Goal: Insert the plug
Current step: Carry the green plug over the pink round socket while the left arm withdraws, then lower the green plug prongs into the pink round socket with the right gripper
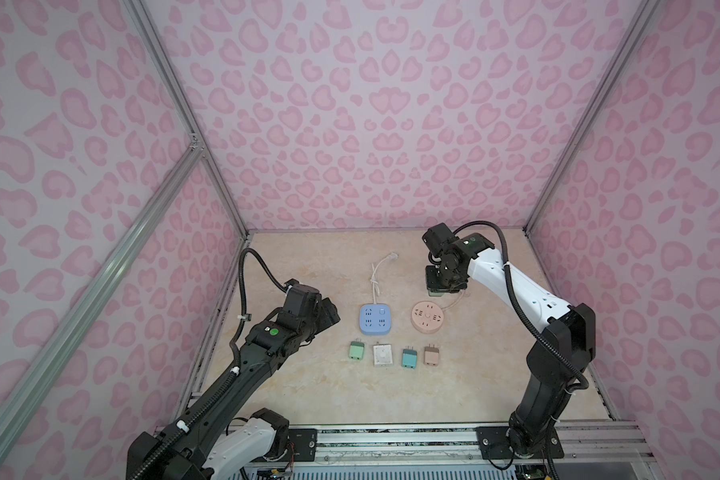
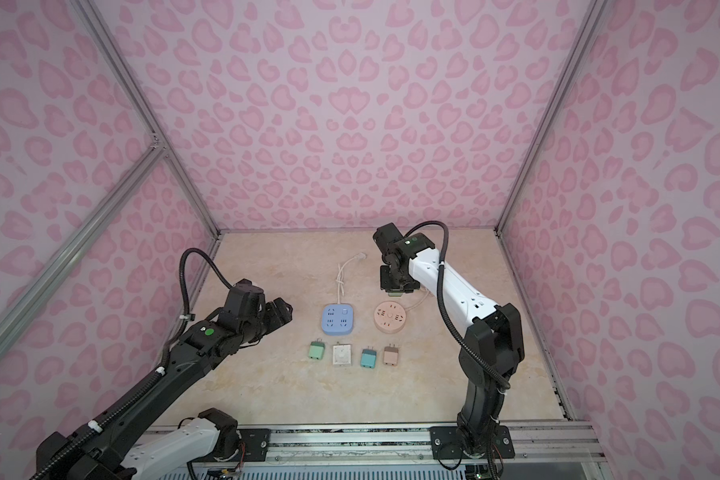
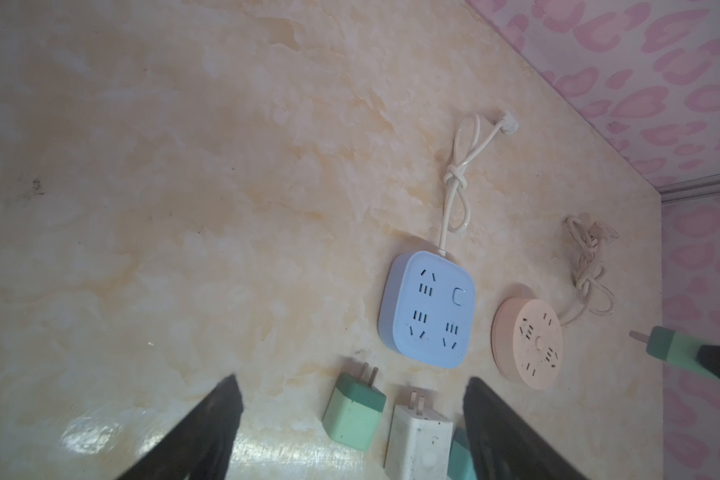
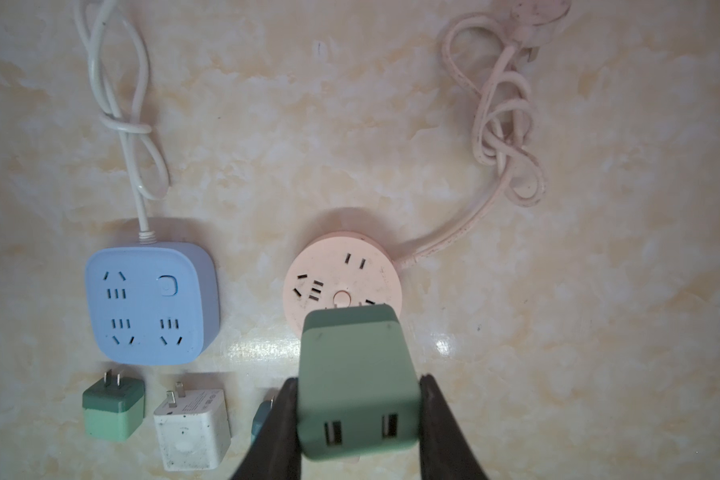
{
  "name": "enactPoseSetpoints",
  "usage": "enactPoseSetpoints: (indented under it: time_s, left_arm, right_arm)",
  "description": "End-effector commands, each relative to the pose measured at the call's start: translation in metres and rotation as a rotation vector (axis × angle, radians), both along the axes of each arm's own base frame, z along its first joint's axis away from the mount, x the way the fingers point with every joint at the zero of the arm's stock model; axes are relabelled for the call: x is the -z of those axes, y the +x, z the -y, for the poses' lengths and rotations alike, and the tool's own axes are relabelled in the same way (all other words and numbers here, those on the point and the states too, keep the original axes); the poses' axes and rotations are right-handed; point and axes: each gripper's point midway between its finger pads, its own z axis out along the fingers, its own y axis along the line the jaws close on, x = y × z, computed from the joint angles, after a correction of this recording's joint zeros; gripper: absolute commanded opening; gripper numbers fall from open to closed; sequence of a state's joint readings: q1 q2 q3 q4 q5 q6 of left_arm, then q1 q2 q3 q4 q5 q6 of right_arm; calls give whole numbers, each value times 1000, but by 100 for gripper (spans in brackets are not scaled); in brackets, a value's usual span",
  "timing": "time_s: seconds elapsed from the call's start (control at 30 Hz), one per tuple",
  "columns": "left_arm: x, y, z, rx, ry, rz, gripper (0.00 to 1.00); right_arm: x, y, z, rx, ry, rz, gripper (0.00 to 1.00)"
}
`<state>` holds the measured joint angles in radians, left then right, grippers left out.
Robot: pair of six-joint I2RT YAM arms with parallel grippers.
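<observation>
Right wrist: green plug (image 4: 356,374) clamped between fingers (image 4: 276,424)

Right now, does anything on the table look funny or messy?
Nothing is spilled or broken. The white cord and pink cord are tied in knots, and the white plug looks speckled with dirt. The right gripper holds one green plug off the table.

Table (image 1: 308,395) layout
Blue socket (image 1: 375,318) beside pink socket (image 1: 427,316); green adapter (image 1: 356,350), white adapter (image 1: 383,354), teal adapter (image 1: 409,358), tan adapter (image 1: 432,355) in one row.
</observation>
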<state>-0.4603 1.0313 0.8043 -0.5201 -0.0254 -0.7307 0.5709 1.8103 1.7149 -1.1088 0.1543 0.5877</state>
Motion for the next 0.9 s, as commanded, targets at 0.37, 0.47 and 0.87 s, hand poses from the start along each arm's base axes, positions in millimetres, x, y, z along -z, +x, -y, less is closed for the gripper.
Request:
enactPoseSetpoints:
  time_s: [0.37,0.47,0.87]
  left_arm:
    - [1,0,-3,-5,5,27,85]
    - [1,0,-3,-7,6,26,85]
    - [6,0,-5,-15,16,21,85]
  right_arm:
    - [37,0,8,268,49,-92,0]
    - [45,0,6,300,72,-116,0]
    - [62,5,-3,336,100,-152,0]
